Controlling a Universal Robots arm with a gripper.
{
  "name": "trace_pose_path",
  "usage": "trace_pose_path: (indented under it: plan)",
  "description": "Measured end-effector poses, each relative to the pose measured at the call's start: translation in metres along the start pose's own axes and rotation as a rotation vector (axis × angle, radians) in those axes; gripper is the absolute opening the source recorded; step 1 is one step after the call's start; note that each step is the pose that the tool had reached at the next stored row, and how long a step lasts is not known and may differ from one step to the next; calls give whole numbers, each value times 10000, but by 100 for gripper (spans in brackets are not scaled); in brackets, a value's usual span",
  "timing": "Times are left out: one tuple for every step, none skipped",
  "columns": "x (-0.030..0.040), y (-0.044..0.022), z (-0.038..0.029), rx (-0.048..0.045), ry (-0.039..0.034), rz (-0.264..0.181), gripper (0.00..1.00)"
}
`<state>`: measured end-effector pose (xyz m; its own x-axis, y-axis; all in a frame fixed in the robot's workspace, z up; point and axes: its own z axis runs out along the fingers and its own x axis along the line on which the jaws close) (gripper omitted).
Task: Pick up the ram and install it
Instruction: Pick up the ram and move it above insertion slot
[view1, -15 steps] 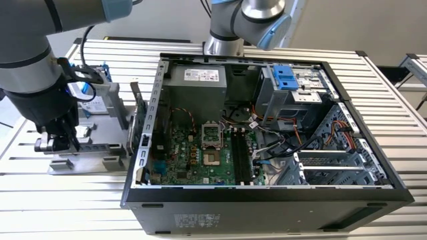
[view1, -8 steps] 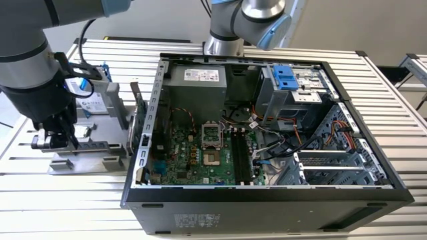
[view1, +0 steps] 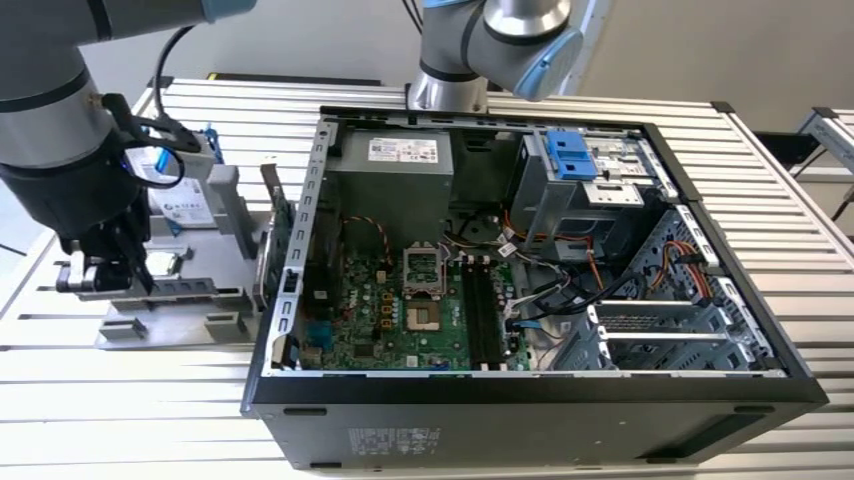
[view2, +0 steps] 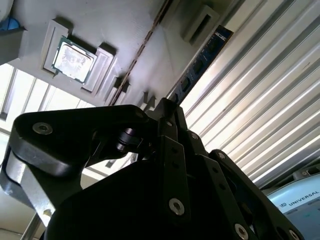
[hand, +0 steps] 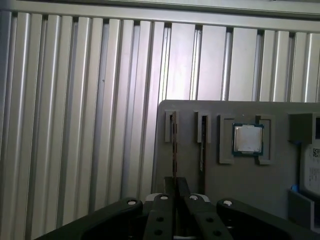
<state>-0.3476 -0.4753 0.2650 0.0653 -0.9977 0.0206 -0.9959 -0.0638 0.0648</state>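
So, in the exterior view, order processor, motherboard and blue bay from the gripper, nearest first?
1. Processor, on the grey tray beside the gripper.
2. Motherboard, inside the case.
3. Blue bay, at the case's far corner.

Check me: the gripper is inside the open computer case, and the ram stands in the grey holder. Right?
No. The gripper is over the grey holder, outside the computer case, on the exterior view's left. The ram is in the gripper, lifted out of the holder.
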Motion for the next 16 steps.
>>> trace_pose_path:
  plan:
    - [0,1,-12,0,0,0,0]
    - [0,2,-25,0,0,0,0]
    - [1,4,-38,-1,0,0,0]
    - [1,5,-50,0,0,0,0]
    - [1,6,-62,0,-1,0,0]
    - [1,7,-73,1,-1,0,0]
    - [2,9,-87,0,0,0,0]
    - [2,10,-98,0,0,0,0]
    - [2,11,-110,0,0,0,0]
    - [2,13,-123,0,0,0,0]
    - [3,14,-135,-1,0,0,0]
    - [3,15,-146,0,0,0,0]
    - [3,17,-156,0,0,0,0]
    - [3,18,-166,0,0,0,0]
    - [3,20,-175,0,0,0,0]
    - [3,21,-186,0,0,0,0]
